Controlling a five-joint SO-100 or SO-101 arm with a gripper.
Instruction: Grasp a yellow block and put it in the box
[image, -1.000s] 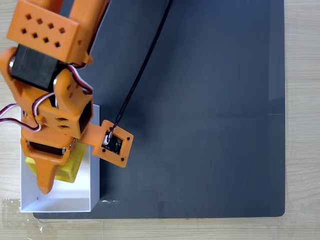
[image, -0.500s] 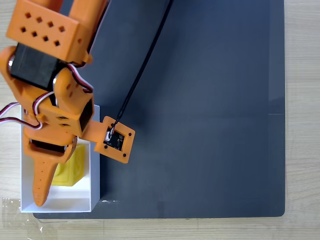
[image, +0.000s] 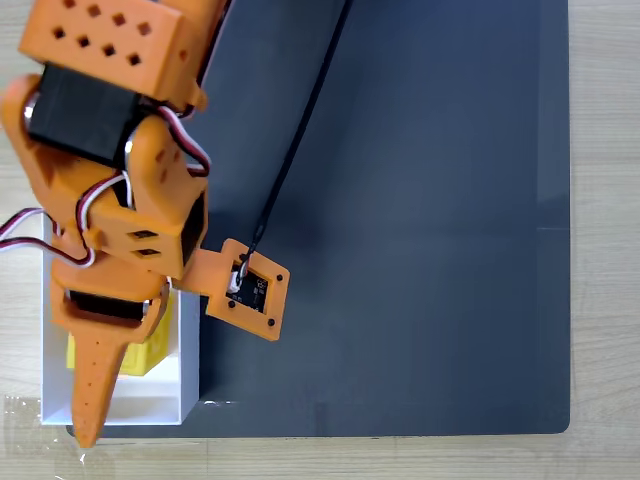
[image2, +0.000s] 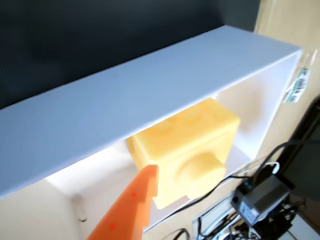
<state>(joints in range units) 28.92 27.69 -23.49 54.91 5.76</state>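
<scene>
The yellow block lies inside the white box at the left edge of the fixed view, mostly covered by my orange gripper above it. One long finger reaches past the box's near wall. In the wrist view the yellow block rests on the floor of the box, its round stud pointing up. An orange fingertip stands just beside the block, apart from it. The gripper is open and holds nothing.
The box stands at the left border of a dark mat on a pale wooden table. A black cable runs to the wrist camera mount. Cables and a small black device lie beyond the box.
The jaws have let go of the yellow block, which now lies loose in the box. The arm has risen and shifted slightly right, and the fingertip now points past the box's near wall.
</scene>
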